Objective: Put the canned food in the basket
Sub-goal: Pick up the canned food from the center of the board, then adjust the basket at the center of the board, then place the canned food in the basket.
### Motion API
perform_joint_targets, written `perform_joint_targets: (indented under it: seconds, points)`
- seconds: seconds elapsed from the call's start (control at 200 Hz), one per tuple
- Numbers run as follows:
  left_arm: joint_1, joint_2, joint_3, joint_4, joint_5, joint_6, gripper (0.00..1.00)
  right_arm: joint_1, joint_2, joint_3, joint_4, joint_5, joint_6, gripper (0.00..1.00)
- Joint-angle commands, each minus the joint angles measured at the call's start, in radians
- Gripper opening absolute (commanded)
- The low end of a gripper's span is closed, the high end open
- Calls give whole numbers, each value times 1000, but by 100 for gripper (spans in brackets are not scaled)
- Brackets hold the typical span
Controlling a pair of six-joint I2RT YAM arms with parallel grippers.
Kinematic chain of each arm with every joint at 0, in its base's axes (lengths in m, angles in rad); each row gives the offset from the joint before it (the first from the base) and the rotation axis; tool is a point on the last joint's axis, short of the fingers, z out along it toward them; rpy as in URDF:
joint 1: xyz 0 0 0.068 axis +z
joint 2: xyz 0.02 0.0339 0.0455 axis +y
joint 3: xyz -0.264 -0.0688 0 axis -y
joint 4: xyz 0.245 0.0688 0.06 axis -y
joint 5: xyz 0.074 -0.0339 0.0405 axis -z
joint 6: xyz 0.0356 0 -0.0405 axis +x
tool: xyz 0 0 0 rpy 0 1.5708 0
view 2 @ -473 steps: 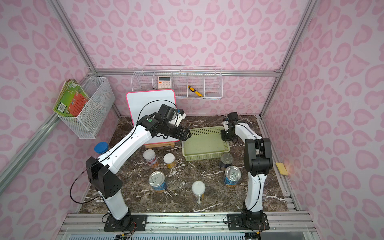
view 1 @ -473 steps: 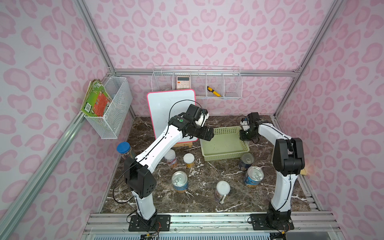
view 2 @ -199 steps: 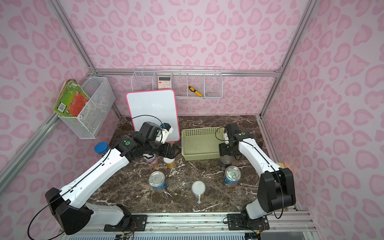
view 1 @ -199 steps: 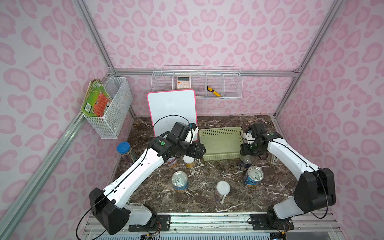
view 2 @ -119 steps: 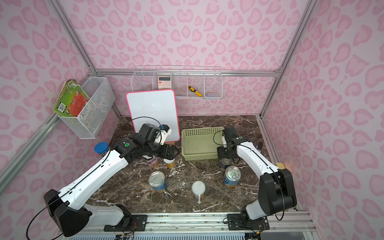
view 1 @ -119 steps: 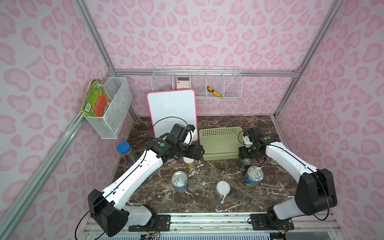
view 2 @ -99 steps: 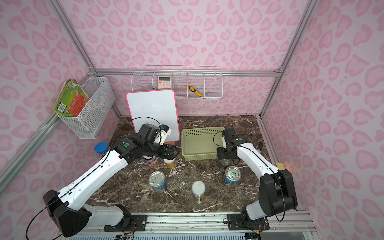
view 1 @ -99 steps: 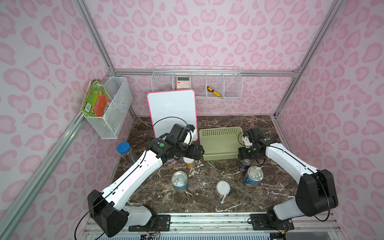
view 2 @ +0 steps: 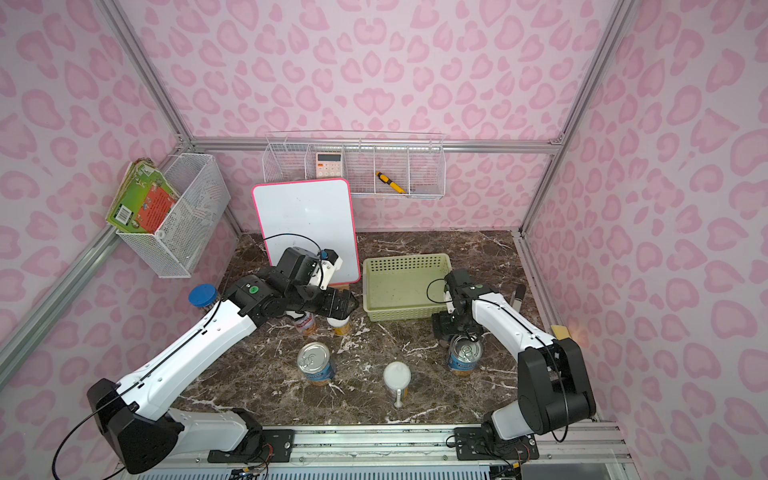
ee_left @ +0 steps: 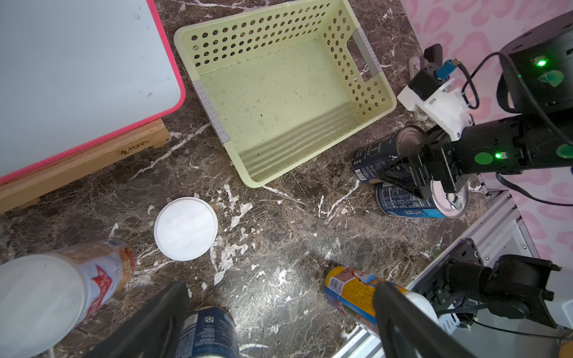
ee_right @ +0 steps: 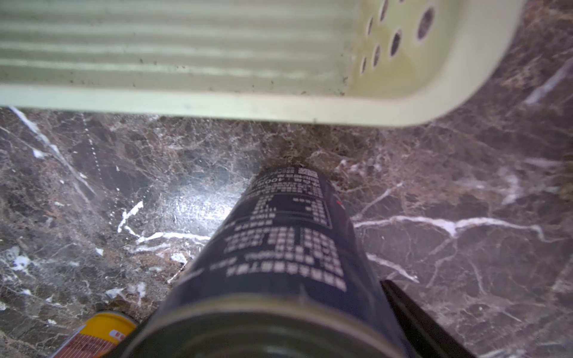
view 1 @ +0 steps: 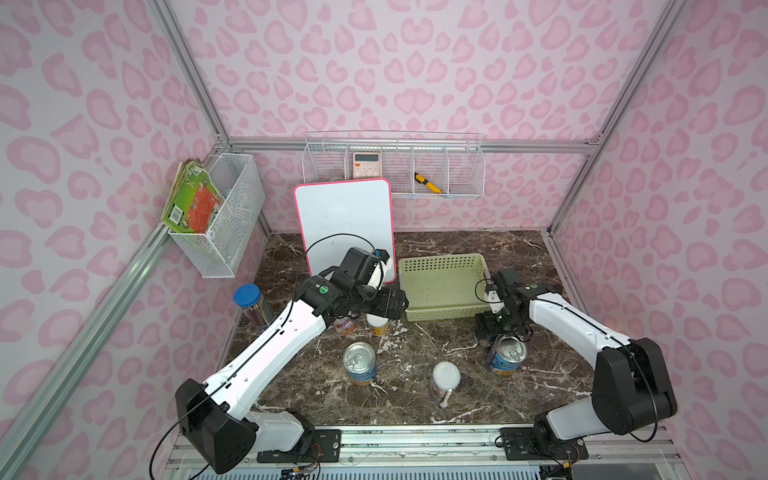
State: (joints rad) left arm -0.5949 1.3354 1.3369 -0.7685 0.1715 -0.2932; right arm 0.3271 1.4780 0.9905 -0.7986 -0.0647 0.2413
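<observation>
Left gripper (ee_left: 280, 297), released, hovers by 1 white-lidded can (ee_left: 185, 228); right gripper (ee_left: 406, 173) straddles 1 blue can (ee_right: 285, 235) beside the basket (view 1: 446, 314), seemingly for lifting; grip unclear.

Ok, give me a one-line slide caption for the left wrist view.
Empty basket awaits while the right arm's fingers straddle a dark blue can beside it.

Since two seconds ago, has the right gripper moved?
Yes. The right gripper came forward along the basket, from beside its right wall to off its near right corner.
</observation>
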Motion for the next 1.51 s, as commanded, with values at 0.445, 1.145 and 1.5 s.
perform_joint_targets:
  seconds: [0.445, 1.145, 1.5]
  points:
    - [0, 12, 5, -27, -27, 11, 97, 9, -37, 238, -116, 79, -33, 41]
    - [1, 49, 16, -31, -24, -10, 96, -54, 336, 810, -211, 58, -131, 43]
    - [3, 51, -1, -20, -41, -18, 96, -74, 460, 766, -147, 29, -153, 42]
